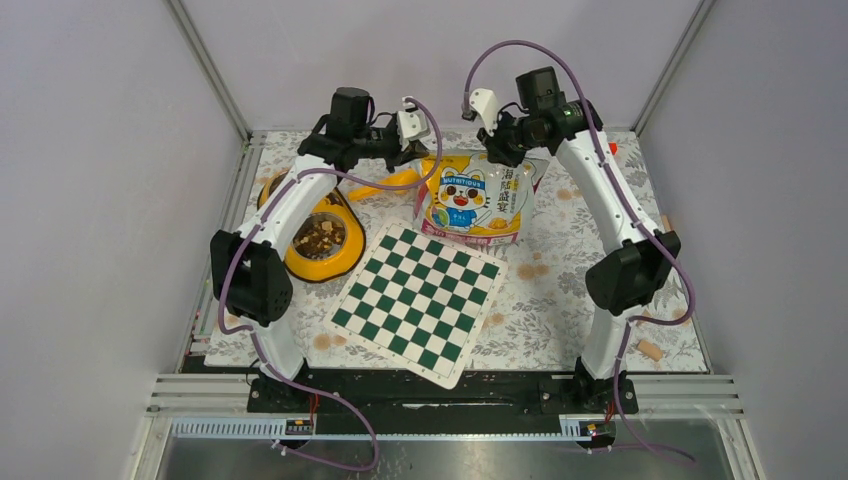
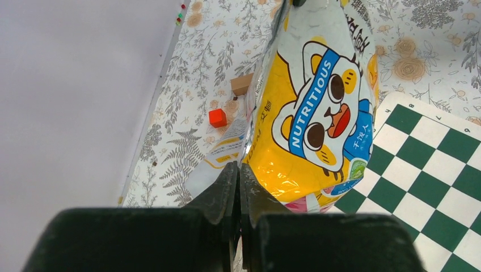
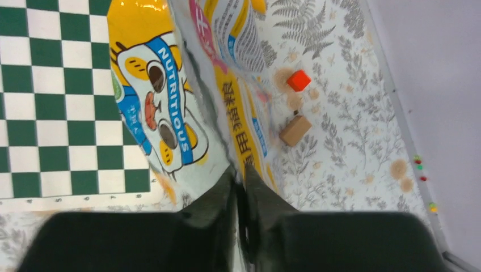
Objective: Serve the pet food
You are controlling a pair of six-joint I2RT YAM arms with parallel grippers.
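The pet food bag [image 1: 470, 200], yellow and white with a cartoon cat and the word NUTRITIOUS, is held at the back middle of the table. My left gripper [image 1: 425, 168] is shut on its left top edge. My right gripper [image 1: 500, 152] is shut on its right top edge. In the left wrist view the shut gripper [image 2: 239, 170] pinches the bag's edge [image 2: 317, 102]. In the right wrist view the gripper [image 3: 239, 173] pinches the bag [image 3: 170, 102] the same way. Brown kibble [image 1: 318, 237] lies in a yellow bowl [image 1: 345, 262] on the left. A yellow scoop [image 1: 395, 182] lies between bowl and bag.
A green and white chessboard [image 1: 420, 300] lies in front of the bag. A red cube [image 3: 298, 80] and a tan wooden block [image 3: 295, 130] lie behind the bag near the back wall. Another wooden block [image 1: 650, 349] lies at the near right.
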